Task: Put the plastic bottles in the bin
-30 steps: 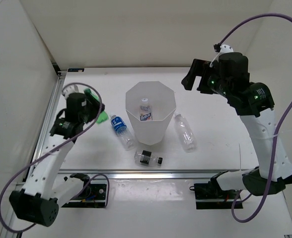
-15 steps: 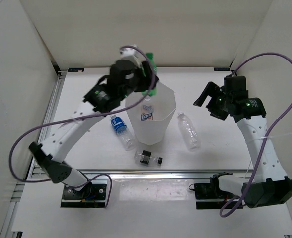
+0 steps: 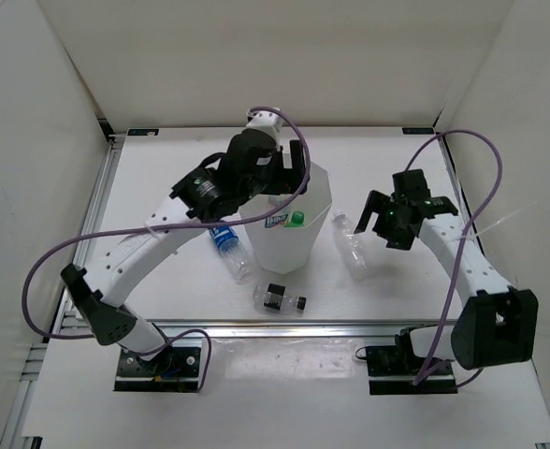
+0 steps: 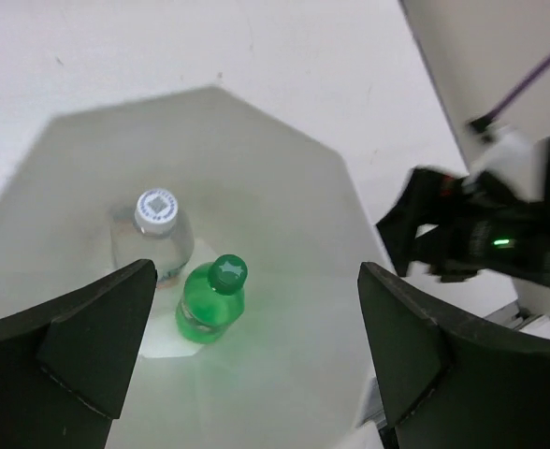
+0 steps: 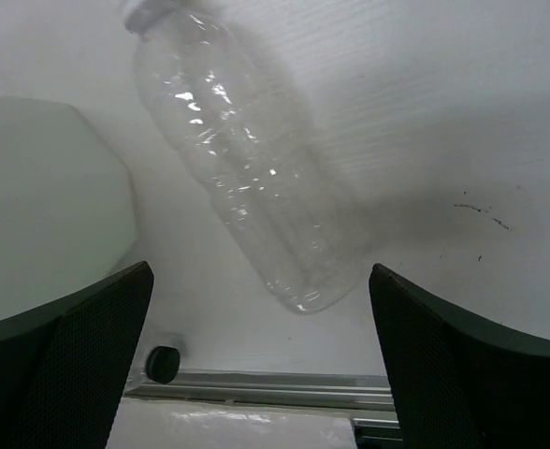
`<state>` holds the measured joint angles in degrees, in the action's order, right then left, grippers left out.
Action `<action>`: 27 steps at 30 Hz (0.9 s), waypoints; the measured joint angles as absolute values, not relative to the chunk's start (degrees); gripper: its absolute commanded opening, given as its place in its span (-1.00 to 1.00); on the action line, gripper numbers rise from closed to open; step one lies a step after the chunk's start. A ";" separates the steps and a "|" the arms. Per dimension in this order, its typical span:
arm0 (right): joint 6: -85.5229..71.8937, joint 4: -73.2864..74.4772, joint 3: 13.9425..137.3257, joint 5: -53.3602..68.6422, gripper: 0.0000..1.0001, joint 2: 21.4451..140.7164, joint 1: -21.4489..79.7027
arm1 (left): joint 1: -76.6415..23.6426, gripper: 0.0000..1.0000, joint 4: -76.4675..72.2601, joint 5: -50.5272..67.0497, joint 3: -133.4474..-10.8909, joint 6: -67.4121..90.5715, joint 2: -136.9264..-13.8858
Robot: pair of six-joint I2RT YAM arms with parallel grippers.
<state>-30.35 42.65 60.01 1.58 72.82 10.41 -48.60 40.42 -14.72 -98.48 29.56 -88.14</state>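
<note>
White walls enclose our desk (image 3: 181, 290). Our left gripper (image 4: 261, 318) gapes empty over the bin (image 4: 294, 210), green bottle (image 4: 211, 301) inside. Our right gripper (image 5: 261, 309) hangs wide open, empty, above the plain bottle (image 5: 256, 187) lying beside the bin: we judge it light, slick, crushable; grip mid-body.

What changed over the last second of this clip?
The left gripper carried the green bottle rightward to the bin and released it inside; jaws open. The right gripper came down over the plain clear bottle, jaws open. The blue-labelled bottle and black-labelled bottle stayed put.
</note>
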 measured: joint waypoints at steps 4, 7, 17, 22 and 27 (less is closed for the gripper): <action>-28.12 39.62 57.04 0.80 1.00 78.48 12.08 | -50.17 1.00 41.56 -20.97 -100.36 29.63 -82.30; -26.92 37.87 56.47 0.60 1.00 82.96 13.61 | -50.83 1.00 41.10 -26.46 -95.81 31.64 -71.11; -26.39 33.61 62.02 0.86 0.60 97.67 15.11 | -50.74 1.00 55.48 -39.66 -75.83 49.23 -40.66; -27.09 33.17 62.04 1.32 0.11 99.20 15.73 | -50.74 1.00 62.96 -39.75 -70.24 55.48 -41.19; -28.38 35.86 62.37 1.15 -0.09 92.51 15.51 | -50.74 1.00 66.00 -39.83 -65.69 59.96 -40.36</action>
<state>-28.38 35.86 62.37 1.15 92.51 15.51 -50.74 66.00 -39.83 -65.69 59.96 -40.36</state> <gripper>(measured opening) 0.605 0.998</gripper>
